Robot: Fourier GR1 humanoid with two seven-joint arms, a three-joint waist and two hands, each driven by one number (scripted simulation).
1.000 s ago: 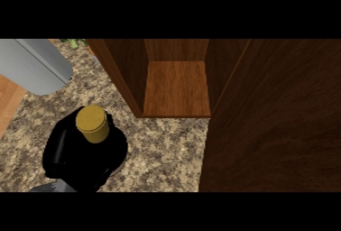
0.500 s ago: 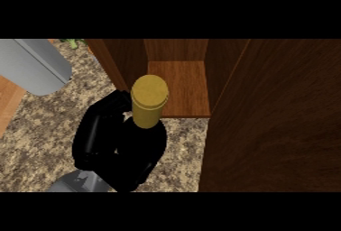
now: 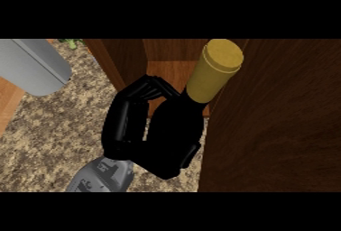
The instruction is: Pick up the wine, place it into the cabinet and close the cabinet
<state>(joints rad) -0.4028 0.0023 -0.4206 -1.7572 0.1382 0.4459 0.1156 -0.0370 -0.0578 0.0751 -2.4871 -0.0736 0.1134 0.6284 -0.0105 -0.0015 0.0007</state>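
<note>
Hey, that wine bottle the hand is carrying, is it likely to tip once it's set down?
Probably: the wine bottle looks tall and narrow. Its smooth dark body may slip in the left hand, and it looks rigid.

Black wine bottle (image 3: pixel 174 131), gold top

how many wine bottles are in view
1. The wine is held in one robot hand, its gold-capped neck up at the open cabinet. Another bottle could be hidden deeper in the cabinet or behind its door.
</note>
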